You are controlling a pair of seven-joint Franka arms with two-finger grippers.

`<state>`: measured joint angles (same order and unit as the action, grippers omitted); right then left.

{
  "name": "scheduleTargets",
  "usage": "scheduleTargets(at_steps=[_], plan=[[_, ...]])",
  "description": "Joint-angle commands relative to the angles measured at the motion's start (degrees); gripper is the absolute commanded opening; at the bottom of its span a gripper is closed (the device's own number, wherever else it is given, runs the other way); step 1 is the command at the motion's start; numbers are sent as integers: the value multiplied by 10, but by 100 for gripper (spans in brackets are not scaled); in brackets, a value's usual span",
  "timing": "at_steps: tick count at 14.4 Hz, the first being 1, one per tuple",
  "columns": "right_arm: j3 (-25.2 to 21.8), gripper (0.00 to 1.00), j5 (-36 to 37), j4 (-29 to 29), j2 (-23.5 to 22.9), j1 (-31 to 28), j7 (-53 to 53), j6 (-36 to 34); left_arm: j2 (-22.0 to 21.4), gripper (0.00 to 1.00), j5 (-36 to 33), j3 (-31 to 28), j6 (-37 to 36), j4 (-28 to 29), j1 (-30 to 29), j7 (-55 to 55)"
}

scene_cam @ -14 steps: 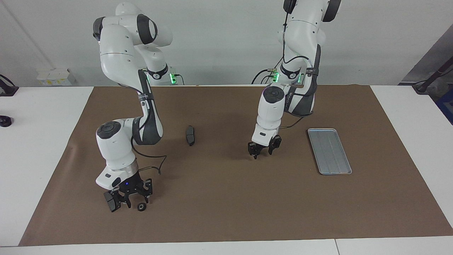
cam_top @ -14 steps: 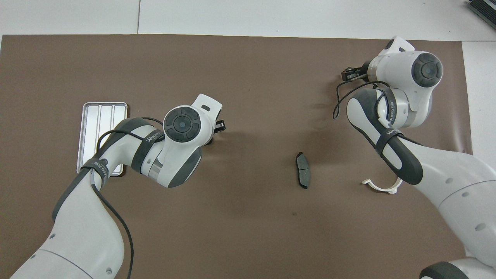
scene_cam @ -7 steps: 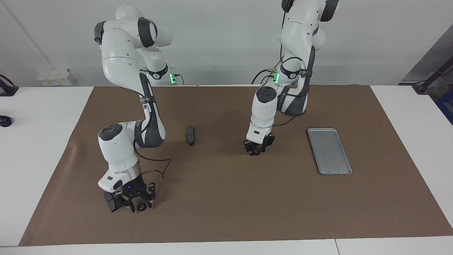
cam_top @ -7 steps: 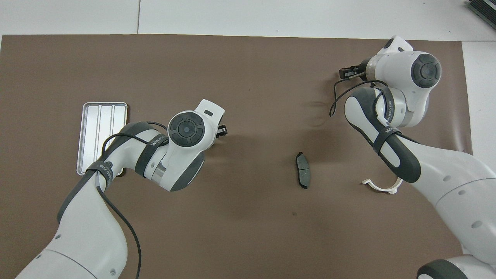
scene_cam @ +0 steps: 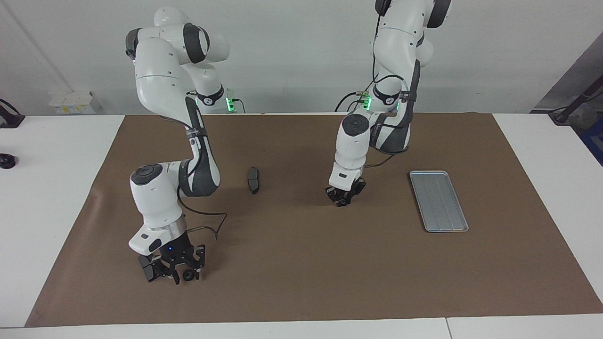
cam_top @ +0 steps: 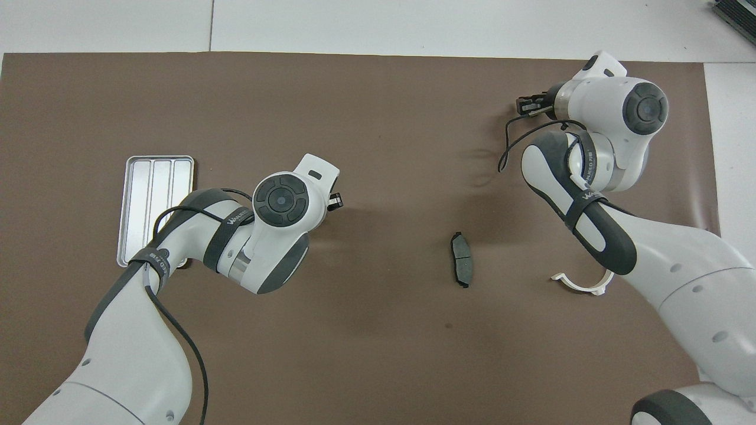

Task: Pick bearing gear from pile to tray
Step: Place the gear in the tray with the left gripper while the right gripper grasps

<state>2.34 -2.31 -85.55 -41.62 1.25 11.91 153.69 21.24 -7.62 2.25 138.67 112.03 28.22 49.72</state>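
Brown mat (scene_cam: 301, 263) covers the table. Tray (scene_cam: 438, 201) lies flat at the left arm's end of the mat. Right gripper (scene_cam: 172, 273), down at the mat, fingers spread around a small black gear (scene_cam: 188, 275), which sits at about 8 o'clock from the brake pad (scene_cam: 253, 179). Left gripper (scene_cam: 342, 198), low between pad and tray, 9 o'clock of the tray; fingers: cannot tell

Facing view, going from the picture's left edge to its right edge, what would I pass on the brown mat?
right gripper → brake pad → left gripper → tray
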Motion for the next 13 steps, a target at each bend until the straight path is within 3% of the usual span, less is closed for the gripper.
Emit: scheduleTargets(at_steps=[1,4,9,13], plan=[[6,54,-14,6,-9,-4,-7,14,-38,0,-13,-6,-50,-5,-18,-6],[6,54,-14,1,-9,-5,-7,14,-92,0,-10,-3,-98,-1,-93,-98],[6,54,-15,-8,-8,-9,-7,14,-117,0,50,-4,-124,5,-236,-284],[6,52,-15,-15,-7,-7,-24,14,-148,1,79,-5,-97,88,-304,-395]])
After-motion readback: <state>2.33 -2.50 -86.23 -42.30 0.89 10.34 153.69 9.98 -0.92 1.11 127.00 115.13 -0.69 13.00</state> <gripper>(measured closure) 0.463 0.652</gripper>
